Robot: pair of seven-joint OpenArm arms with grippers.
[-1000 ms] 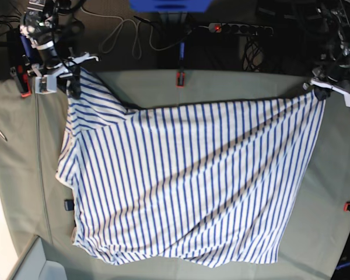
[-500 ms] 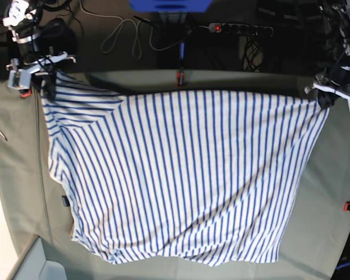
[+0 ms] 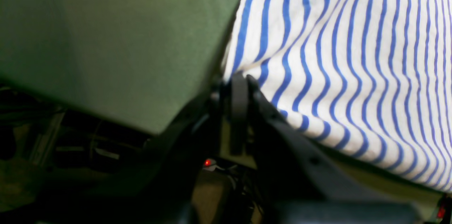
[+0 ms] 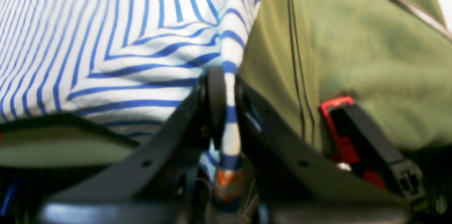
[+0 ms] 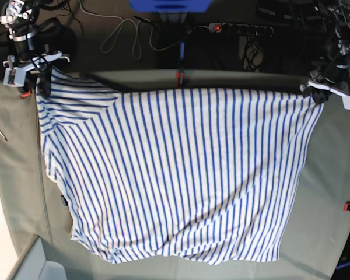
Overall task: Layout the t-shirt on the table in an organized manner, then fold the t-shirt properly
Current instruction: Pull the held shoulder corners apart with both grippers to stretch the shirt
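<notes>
Pinching t-shirt corners | cloth between both fingers | table

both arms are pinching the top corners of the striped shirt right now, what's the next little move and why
Probably lower both corners onto the table and let go. The left gripper and right gripper are each shut on a far corner of the t-shirt, which looks stretched nearly flat with its top edge straight, so it seems ready to lay down.

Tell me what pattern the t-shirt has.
The t-shirt is white with thin blue stripes, clearest in the base view.
</notes>
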